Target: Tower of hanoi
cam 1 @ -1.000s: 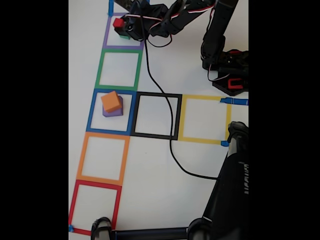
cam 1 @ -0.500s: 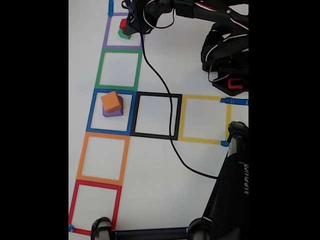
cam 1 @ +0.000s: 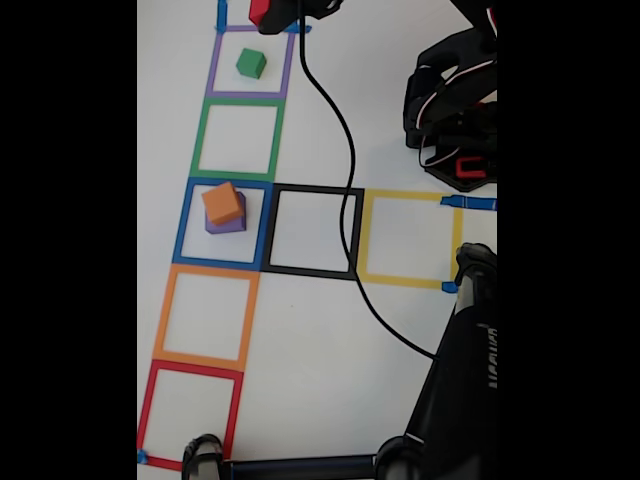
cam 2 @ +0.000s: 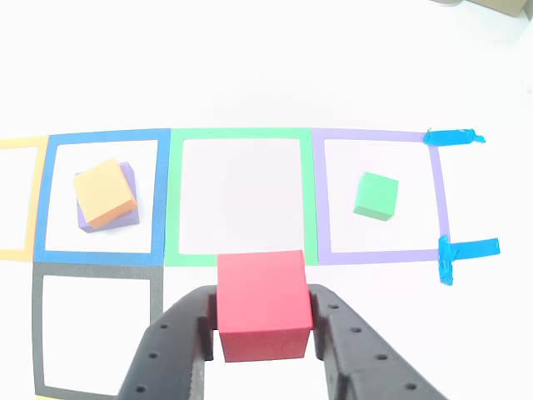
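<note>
- Fixed view: the green cube (cam 1: 251, 64) sits alone inside the purple tape square (cam 1: 213, 70), a small plain block turned slightly askew to the outline. The orange cube (cam 1: 222, 202) rests on the purple cube (cam 1: 228, 224) inside the blue tape square (cam 1: 181, 220); the orange one is rotated and overhangs, so only a sliver of purple shows beneath. At the top edge the gripper (cam 1: 268, 12) holds the red cube (cam 1: 259, 11), mostly cut off by the frame. A black cable (cam 1: 345, 200) trails down across the black tape square (cam 1: 312, 190).
- Other view: the gripper (cam 2: 263, 321) has its black fingers (cam 2: 179, 333) clamped on either side of the red cube (cam 2: 261, 296), a plain matte block held above the white table (cam 2: 250, 67). Beyond lie the green cube (cam 2: 376, 196) in its purple outline and the orange cube (cam 2: 105, 192) stacked skewed on the purple cube (cam 2: 127, 218).
</note>
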Tool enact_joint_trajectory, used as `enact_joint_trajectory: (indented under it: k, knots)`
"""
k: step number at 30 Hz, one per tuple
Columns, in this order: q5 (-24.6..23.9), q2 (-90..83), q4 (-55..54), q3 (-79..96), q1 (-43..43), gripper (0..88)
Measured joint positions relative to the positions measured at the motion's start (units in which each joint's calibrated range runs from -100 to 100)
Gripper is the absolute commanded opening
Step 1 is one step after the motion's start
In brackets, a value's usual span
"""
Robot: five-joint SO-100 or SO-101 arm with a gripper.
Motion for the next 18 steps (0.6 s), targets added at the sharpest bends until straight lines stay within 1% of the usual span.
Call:
enact_joint_trajectory:
  k: [3, 7, 11, 18]
  knots:
    - [0.0, -2.7, -2.3, 6.1, 0.2, 1.5]
    - [0.0, -8.8, -14.0, 23.7, 0.5, 1.4]
    - [-0.4, -11.7, -31.8, 44.4, 0.5, 1.4]
    - [-0.4, -9.0, -68.8, 76.1, -0.9, 1.5]
